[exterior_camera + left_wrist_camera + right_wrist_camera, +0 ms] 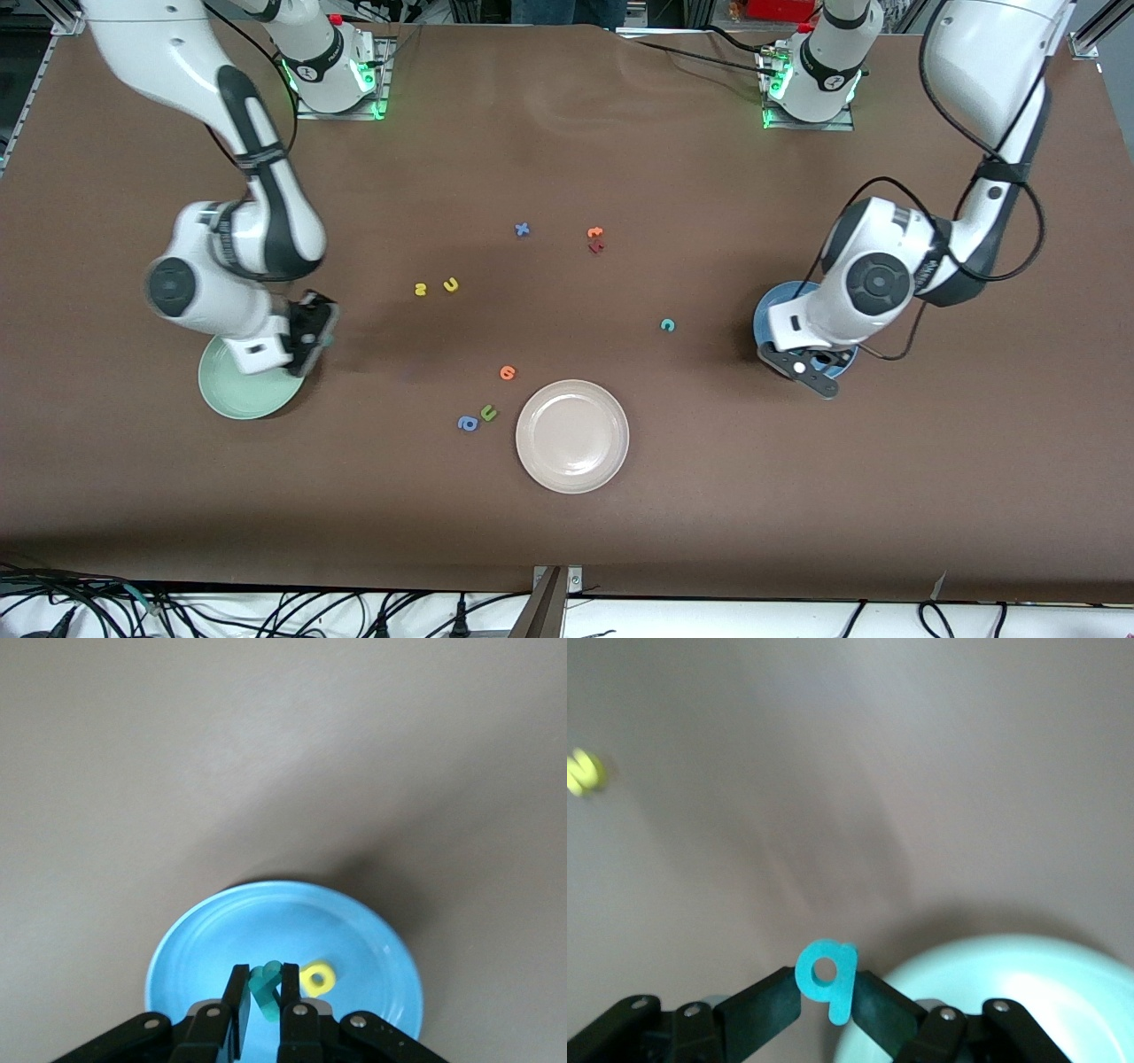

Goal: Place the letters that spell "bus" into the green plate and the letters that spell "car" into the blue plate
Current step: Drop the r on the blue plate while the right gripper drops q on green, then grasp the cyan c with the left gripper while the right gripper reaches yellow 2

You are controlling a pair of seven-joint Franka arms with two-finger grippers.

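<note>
My right gripper (pixel 826 985) is shut on the teal "b" (pixel 827 975) and hangs over the rim of the green plate (pixel 1028 992), on the side toward the table's middle (pixel 312 341). My left gripper (pixel 264 981) is shut on the teal "r" (pixel 266 989) just above the blue plate (pixel 195 948), where the yellow "a" (pixel 316 979) lies. On the bare table lie the yellow "s" (pixel 421 288), the yellow "u" (pixel 451 284) and the teal "c" (pixel 668 325). The green plate (pixel 232 392) holds no letters that I can see.
A cream-white plate (pixel 572 435) sits near the front camera at mid-table. An orange letter (pixel 507 372), a green "u" (pixel 488 412) and a blue "a" (pixel 467 424) lie beside it. A blue "x" (pixel 523 229) and two orange-red letters (pixel 595 239) lie nearer the bases.
</note>
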